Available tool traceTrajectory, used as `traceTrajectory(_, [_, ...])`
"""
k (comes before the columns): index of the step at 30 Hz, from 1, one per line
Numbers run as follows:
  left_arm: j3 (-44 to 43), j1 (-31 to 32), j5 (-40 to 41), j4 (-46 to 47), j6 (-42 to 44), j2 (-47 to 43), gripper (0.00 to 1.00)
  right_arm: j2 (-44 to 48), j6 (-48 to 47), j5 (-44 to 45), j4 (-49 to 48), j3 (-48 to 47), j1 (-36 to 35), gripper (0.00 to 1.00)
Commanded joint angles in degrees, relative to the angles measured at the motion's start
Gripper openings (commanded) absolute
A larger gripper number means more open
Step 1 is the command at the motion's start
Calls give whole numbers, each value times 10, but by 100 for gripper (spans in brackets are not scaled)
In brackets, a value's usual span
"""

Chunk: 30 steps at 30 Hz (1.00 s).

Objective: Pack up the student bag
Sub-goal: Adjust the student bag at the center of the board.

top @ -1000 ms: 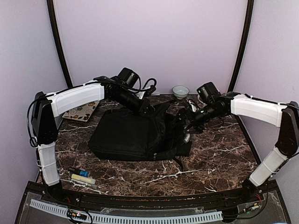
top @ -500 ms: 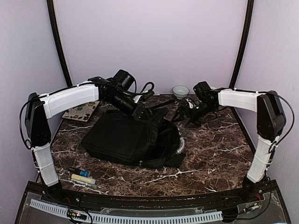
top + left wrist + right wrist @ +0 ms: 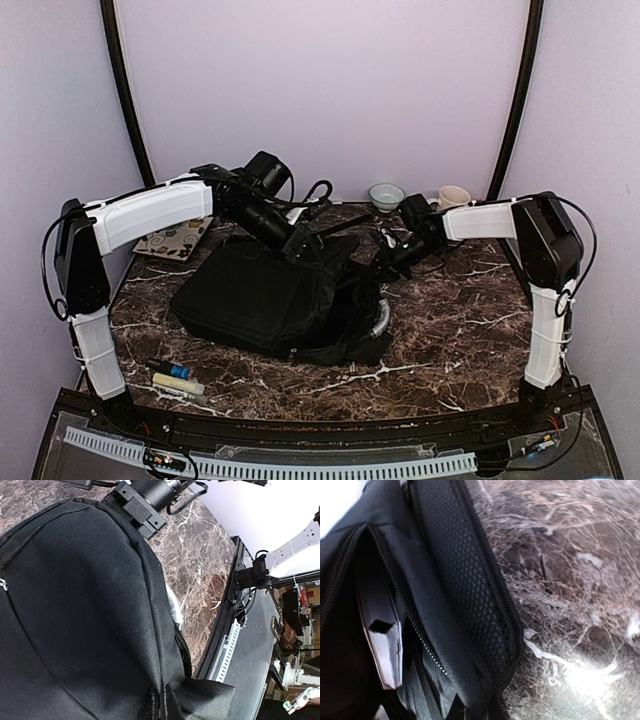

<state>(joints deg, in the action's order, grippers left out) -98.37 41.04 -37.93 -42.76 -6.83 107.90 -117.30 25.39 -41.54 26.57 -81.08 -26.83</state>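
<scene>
Large black soft-fabric student bag (image 3: 262,300), long axis left-right on dark marbled surface (image 3: 470,320) | both jaws at its far edge, right nearer the opening | I cannot tell either grip.

Even light; right wrist has glare at lower right

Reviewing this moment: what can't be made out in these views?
- Left tool: open or shut unclear. In the top view it is black against the black student bag, and fabric fills much of its wrist view.
- Right tool: likewise, tips lost against the bag.
- Bag contents: right wrist view, opening too dark around a pale flat item.
- Small items, top view: too small to name.
</scene>
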Motion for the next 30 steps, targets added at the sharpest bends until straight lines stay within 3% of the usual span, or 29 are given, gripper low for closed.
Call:
traceTrajectory(1, [-49, 9, 32, -31, 20, 17, 0, 54, 56, 37, -46, 40, -8, 0])
traceTrajectory(13, [-240, 14, 175, -94, 48, 158, 0, 251, 229, 144, -150, 289, -21, 0])
traceTrajectory(16, [-268, 13, 285, -116, 70, 171, 0, 291, 268, 157, -192, 322, -50, 0])
traceTrajectory(18, [-273, 13, 375, -123, 68, 173, 0, 284, 260, 150, -208, 317, -63, 0])
traceTrajectory(20, [-279, 11, 416, -129, 64, 173, 0, 266, 241, 148, -201, 296, -66, 0])
traceTrajectory(24, [-291, 12, 368, -137, 61, 164, 3, 219, 231, 121, -219, 269, -72, 0])
traceTrajectory(28, [-276, 22, 322, -141, 54, 134, 19, 202, 229, 116, -219, 254, -77, 1])
traceTrajectory(30, [-260, 22, 317, -146, 41, 114, 27, 196, 222, 121, -205, 243, -77, 9])
